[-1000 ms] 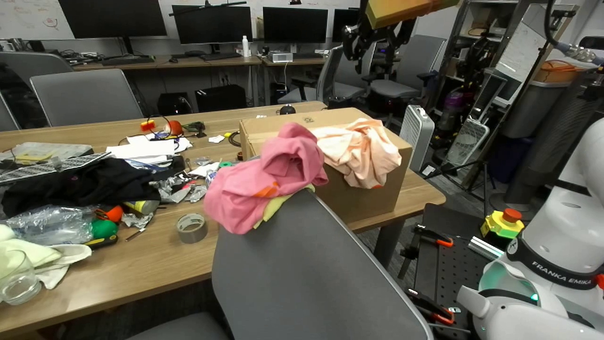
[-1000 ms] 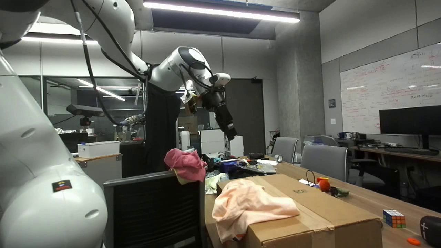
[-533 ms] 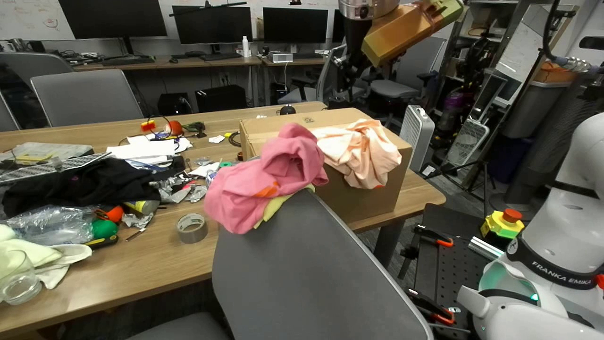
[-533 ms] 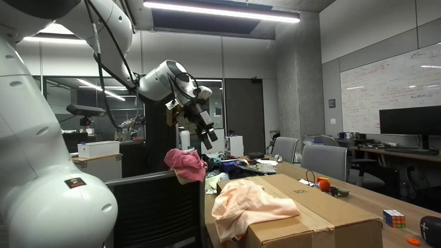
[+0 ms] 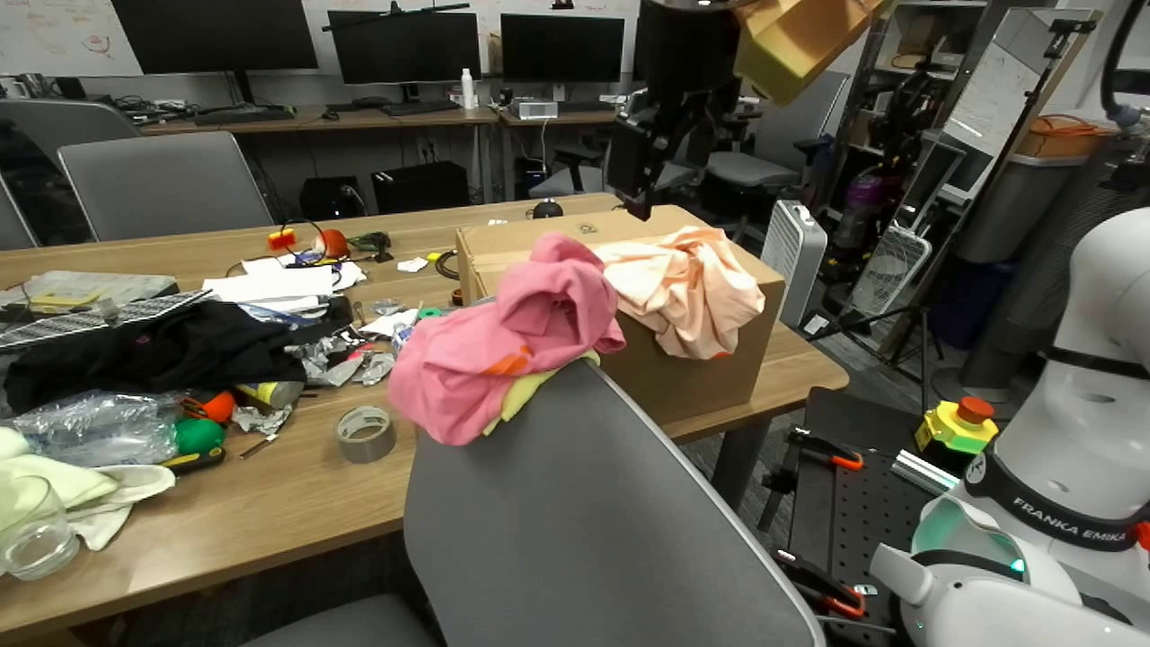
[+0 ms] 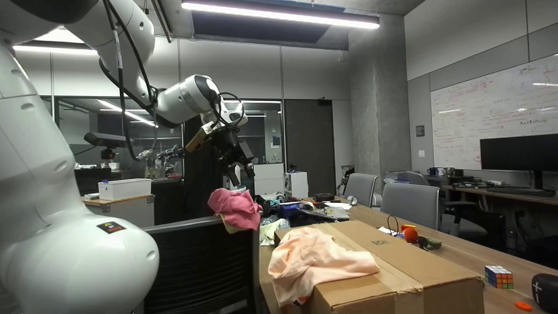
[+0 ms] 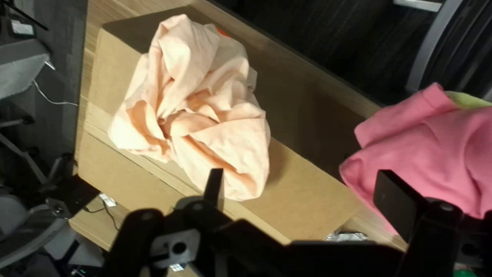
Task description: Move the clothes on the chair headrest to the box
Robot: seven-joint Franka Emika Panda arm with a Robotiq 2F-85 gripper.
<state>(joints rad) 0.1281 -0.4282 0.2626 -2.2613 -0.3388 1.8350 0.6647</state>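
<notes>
Pink garment (image 5: 490,341): draped over the top corner of the chair (image 5: 593,512) nearest the box (image 5: 692,386), yellow cloth (image 5: 526,393) peeking out beneath.
Pink garment's feel: probably light, soft, limp; likely to sag when lifted.
Raised fold (image 5: 564,258): best pinch, I judge; going deeper may catch the yellow cloth.
Long axis: in an exterior view, slants lower left to upper right.
Tool (image 7: 300,182): jaws spread wide, holding nothing, clear of the garment.

Bent arm (image 6: 181,102), fingers (image 7: 396,204) well apart
</notes>
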